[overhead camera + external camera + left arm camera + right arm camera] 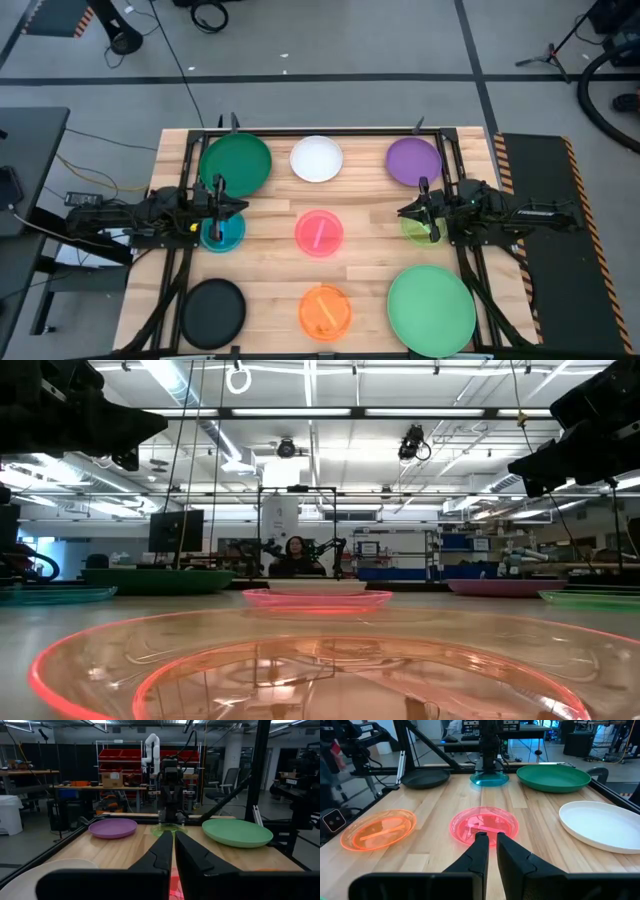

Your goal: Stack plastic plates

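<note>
Nine round plates lie flat and apart on the wooden table. Far row: dark green plate (pixel 236 163), white plate (pixel 316 158), purple plate (pixel 413 161). Middle row: blue plate (pixel 222 232), pink plate (pixel 319 232), lime plate (pixel 420 229). Near row: black plate (pixel 213 312), orange plate (pixel 324 311), light green plate (pixel 431 310). My left gripper (pixel 238 207) hangs shut above the blue plate's inner edge, pointing toward the table's middle. My right gripper (pixel 403 212) hangs slightly open above the lime plate, facing it. In the wrist views the left gripper points at the lime plate, the right at the pink plate (pixel 484 826).
Black frame rails (pixel 300 132) run along the table's far edge and both sides. Bare wood lies between the plates, in strips around the pink plate. In the low view the orange plate (pixel 310 660) fills the foreground, and a person (pixel 296 555) sits far behind the table.
</note>
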